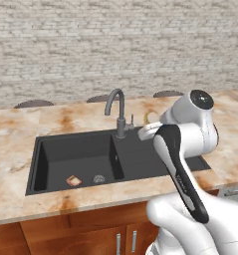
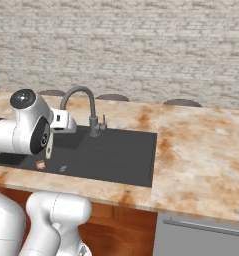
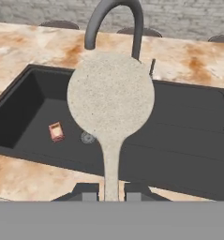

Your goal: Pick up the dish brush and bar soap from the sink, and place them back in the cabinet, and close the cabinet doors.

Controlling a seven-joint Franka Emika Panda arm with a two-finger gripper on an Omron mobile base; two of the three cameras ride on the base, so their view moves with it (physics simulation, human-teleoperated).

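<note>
Hand view: claw (image 3: 111,191) clamped on brush (image 3: 111,101) handle, long axis running straight out over sink (image 3: 188,140). Soap (image 3: 56,131) lies left of drain (image 3: 87,137), in basin below.

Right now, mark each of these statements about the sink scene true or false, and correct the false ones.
1. The gripper is shut on the slim dish brush with the round cream head. True.
2. The small pinkish-red bar soap lies on the tan marble counter. False: it lies on the floor of the dark charcoal sink basin, near the drain.
3. The grey gooseneck faucet stands behind the sink. True.
4. The soap rests on the flat drainboard. False: it sits in the deep basin.
</note>
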